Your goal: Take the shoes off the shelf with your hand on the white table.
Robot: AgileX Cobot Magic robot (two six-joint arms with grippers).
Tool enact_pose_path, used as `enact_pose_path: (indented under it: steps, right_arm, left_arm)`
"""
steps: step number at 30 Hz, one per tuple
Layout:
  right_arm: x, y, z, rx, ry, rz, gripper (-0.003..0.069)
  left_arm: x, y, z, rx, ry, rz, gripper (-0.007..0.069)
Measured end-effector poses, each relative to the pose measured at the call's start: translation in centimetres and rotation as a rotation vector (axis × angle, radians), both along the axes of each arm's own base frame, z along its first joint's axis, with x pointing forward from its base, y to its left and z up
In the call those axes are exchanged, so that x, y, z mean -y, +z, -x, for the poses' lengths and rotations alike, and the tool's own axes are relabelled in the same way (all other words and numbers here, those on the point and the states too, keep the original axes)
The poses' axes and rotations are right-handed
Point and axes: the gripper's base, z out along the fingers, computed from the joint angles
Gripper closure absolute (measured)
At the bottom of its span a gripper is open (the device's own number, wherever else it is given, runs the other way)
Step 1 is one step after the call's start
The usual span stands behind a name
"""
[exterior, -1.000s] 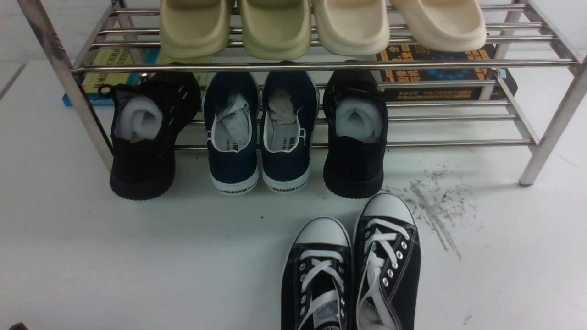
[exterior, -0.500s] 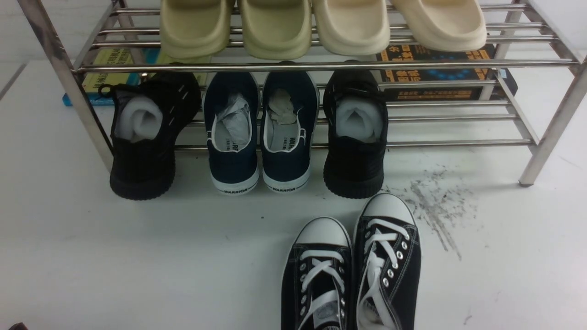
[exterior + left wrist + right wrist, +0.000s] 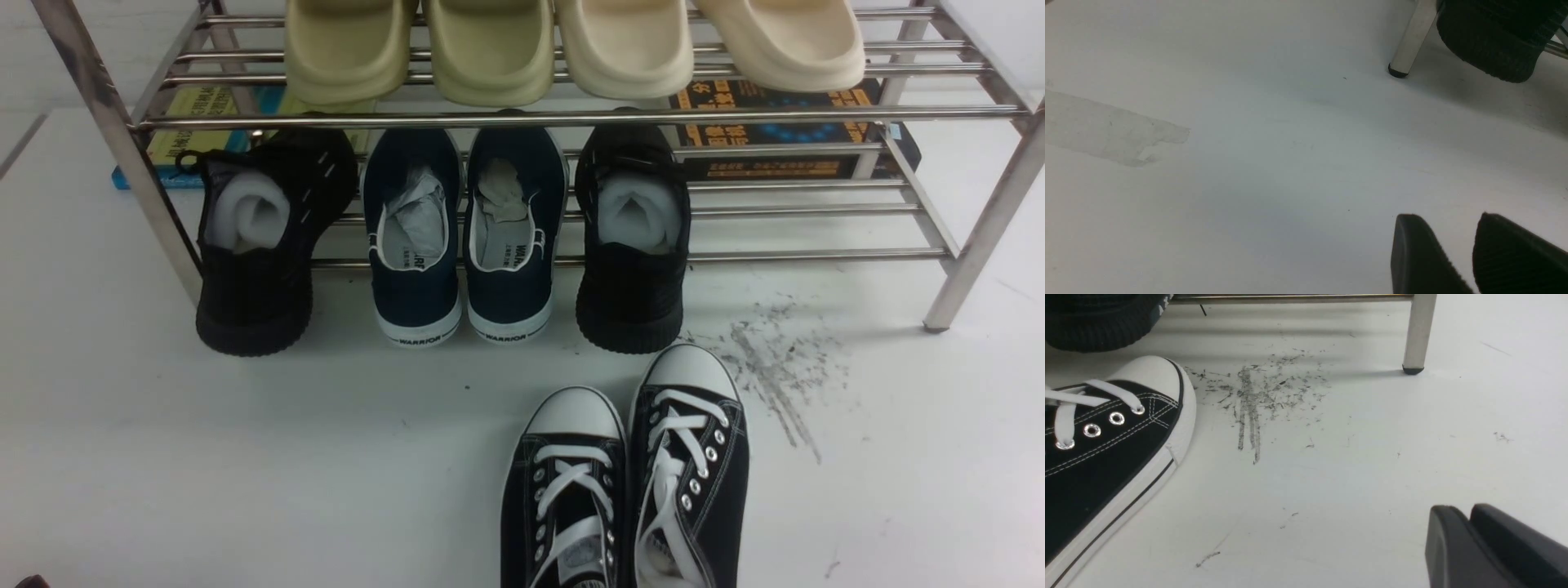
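Observation:
The pair of black canvas sneakers [image 3: 629,482] with white laces and toe caps stands on the white table [image 3: 245,457] in front of the chrome shelf [image 3: 522,118], toes toward it. One sneaker [image 3: 1106,457] shows in the right wrist view. My right gripper [image 3: 1466,510] is slightly open and empty, low over the table to the right of that sneaker. My left gripper [image 3: 1447,216] is slightly open and empty, low over bare table near the shelf's left leg [image 3: 1410,41]. Neither gripper shows in the front view.
The lower tier holds two black knit shoes [image 3: 253,245] [image 3: 633,245] and navy WARRIOR slip-ons [image 3: 461,237]. Beige slides [image 3: 571,41] sit on the top tier. Dark scuff marks [image 3: 775,367] lie right of the sneakers. Books [image 3: 775,131] lie behind the shelf.

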Motion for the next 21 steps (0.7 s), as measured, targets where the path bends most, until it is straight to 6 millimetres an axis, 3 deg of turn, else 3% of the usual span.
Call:
enact_pose_path:
  steps: [21]
  right_arm:
    - [0.09,-0.02,0.00,0.000,-0.002,0.027,0.0550]
  left_arm:
    - [0.00,-0.01,0.00,-0.001,0.000,0.000,0.0383]
